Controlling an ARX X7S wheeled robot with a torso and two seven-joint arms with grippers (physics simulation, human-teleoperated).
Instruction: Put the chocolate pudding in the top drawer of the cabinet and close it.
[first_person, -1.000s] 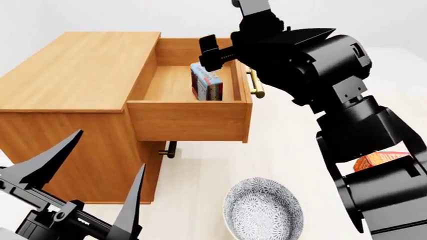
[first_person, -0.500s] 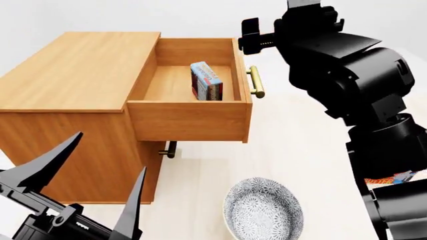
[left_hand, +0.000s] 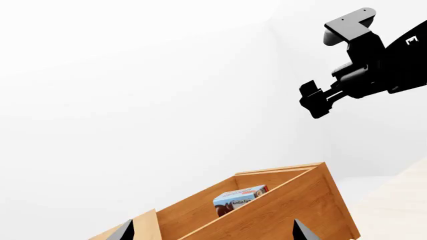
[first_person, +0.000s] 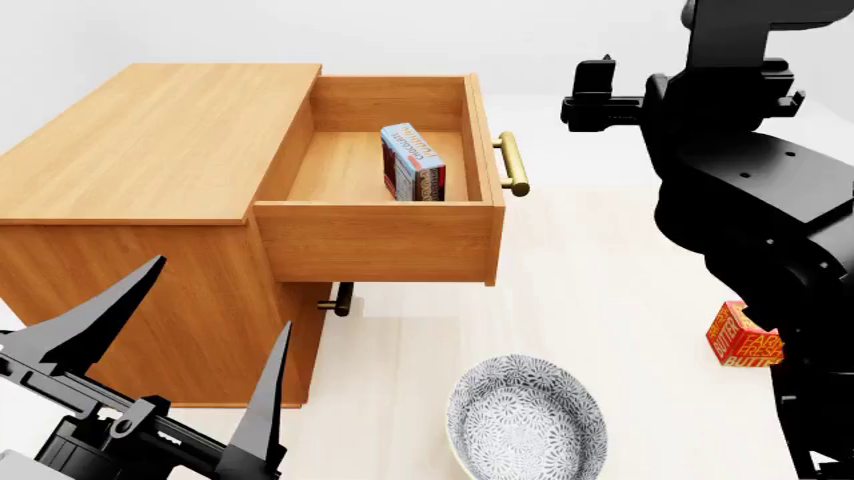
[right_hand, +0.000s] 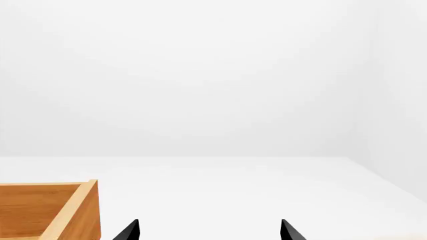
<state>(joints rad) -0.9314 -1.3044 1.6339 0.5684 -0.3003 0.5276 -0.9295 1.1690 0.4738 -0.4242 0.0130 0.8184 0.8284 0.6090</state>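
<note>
The cabinet (first_person: 147, 150) stands at the left in the head view. Its top drawer (first_person: 380, 240) is pulled open, brass handle (first_person: 511, 165) to the right. The chocolate pudding (first_person: 414, 160) stands on edge inside it, against the handle side; it also shows in the left wrist view (left_hand: 240, 197). My left gripper (first_person: 218, 296) is open and empty, low in front of the cabinet. My right gripper (right_hand: 208, 231) is open and empty, held high beyond the drawer's corner (right_hand: 73, 210). My right arm (first_person: 747, 170) rises at the right.
A patterned grey bowl (first_person: 527, 420) sits on the table in front of the cabinet. A red-orange butter box (first_person: 745, 335) lies at the right behind my right arm. The lower drawer's handle (first_person: 340, 298) shows under the open drawer.
My right arm has lifted out of the drawer and swung back to the right. The pudding stays in the drawer. The butter box has come into view.
</note>
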